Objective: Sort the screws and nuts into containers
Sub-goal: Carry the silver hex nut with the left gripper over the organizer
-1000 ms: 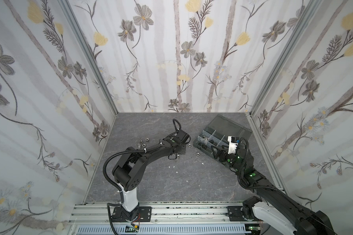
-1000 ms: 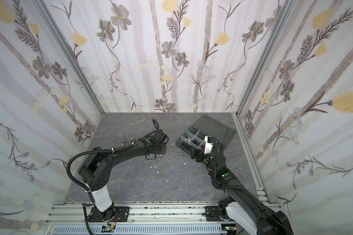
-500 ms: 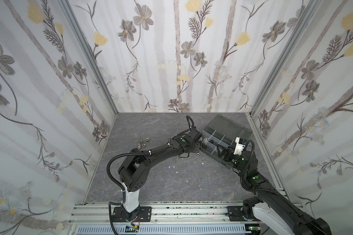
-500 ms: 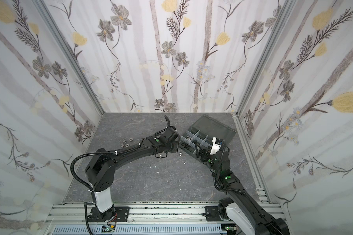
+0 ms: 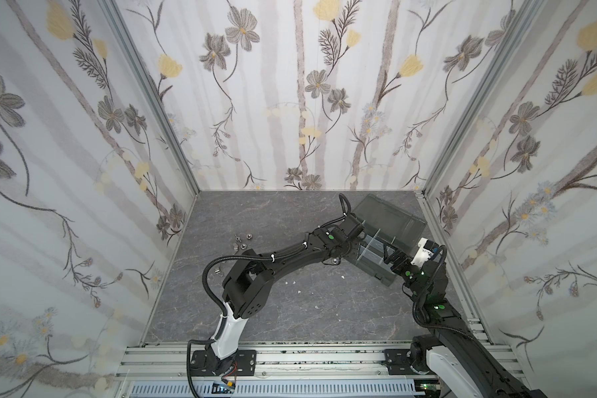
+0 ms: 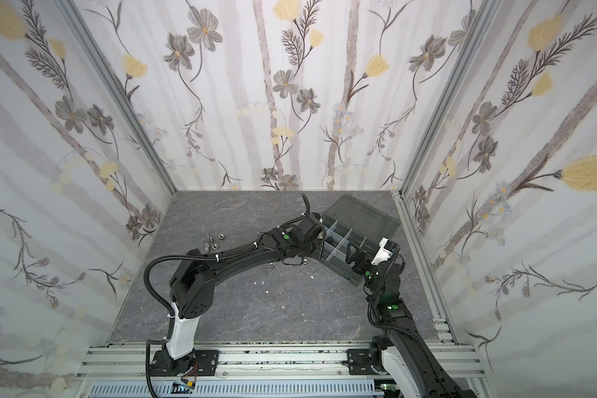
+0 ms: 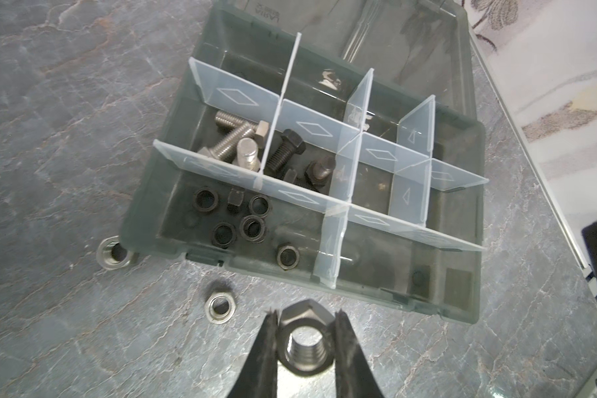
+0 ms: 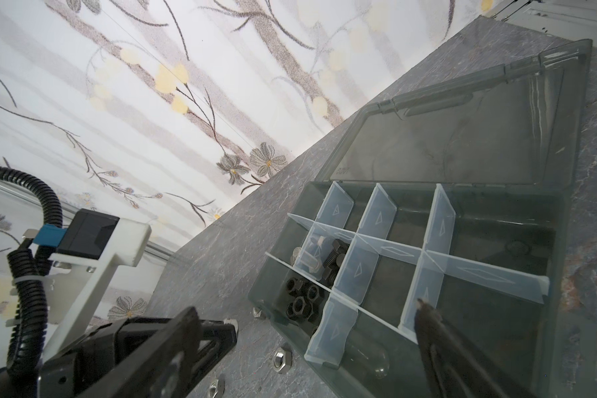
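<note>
Pinching silver nut [image 7: 304, 320], left end effector [image 7: 305, 313] beside box [image 7: 478, 241] (lid [image 8: 462, 131] open); right end effector [image 8: 305, 306] wide, empty.

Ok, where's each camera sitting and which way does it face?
Top views: high above the front rail, looking down; table, left arm, right arm.
Left wrist: above the left claw, shut on a silver nut, facing the organizer box.
Right wrist: low by the box, facing the wall; open right claw, left arm.
Shared: both wrist views show the black nuts.
</note>
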